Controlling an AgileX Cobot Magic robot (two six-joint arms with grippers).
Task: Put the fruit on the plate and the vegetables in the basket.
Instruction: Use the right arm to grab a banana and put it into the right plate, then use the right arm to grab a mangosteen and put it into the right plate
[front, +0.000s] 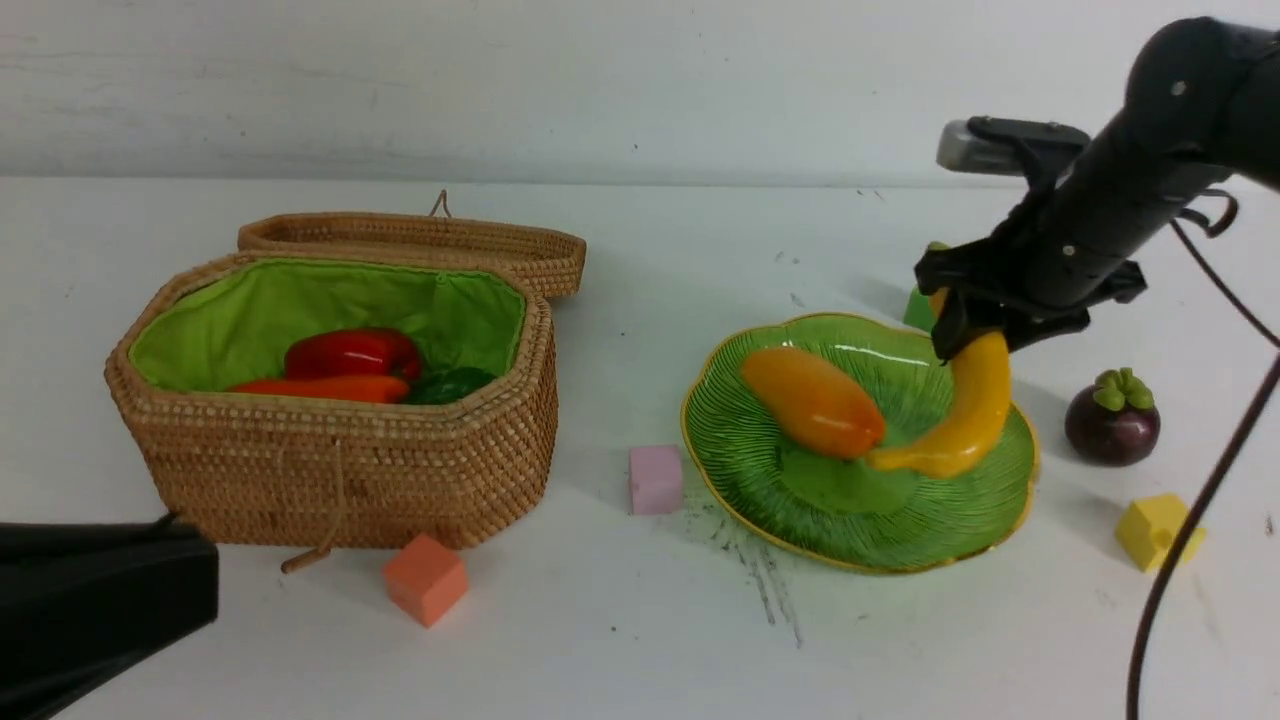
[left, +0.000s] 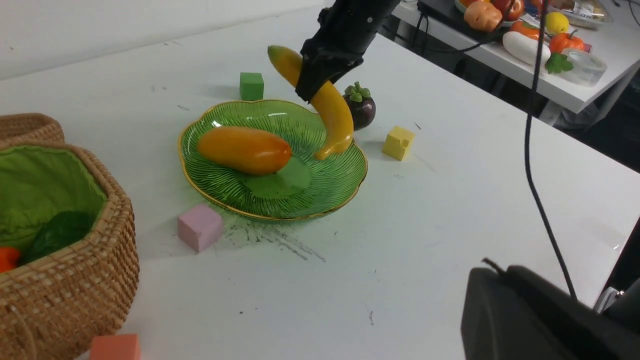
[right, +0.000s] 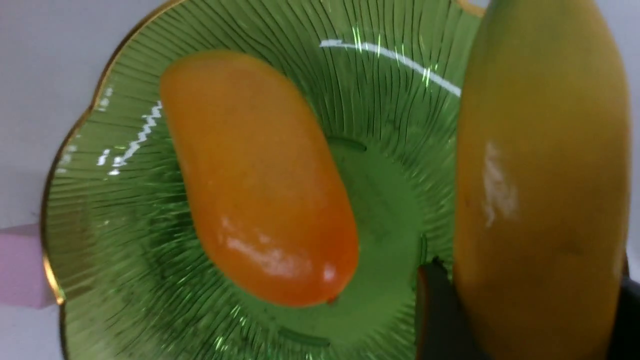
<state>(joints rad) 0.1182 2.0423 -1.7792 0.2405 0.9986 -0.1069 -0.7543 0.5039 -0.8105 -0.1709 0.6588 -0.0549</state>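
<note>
Right pincer (front: 962, 335) clamps banana (front: 962, 418), tip over plate (front: 1000, 520) beside mango (front: 812, 400). Mangosteen (front: 1110, 425) on worktop (front: 900, 640) near right edge. Left pincer (front: 100, 590) clenched, empty.

Pink cube between basket (front: 330, 480) and plate (front: 860, 540)

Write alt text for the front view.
The right gripper holds a banana over a green plate where a mango lies. A mangosteen sits beside the plate; the open basket holds vegetables.
</note>
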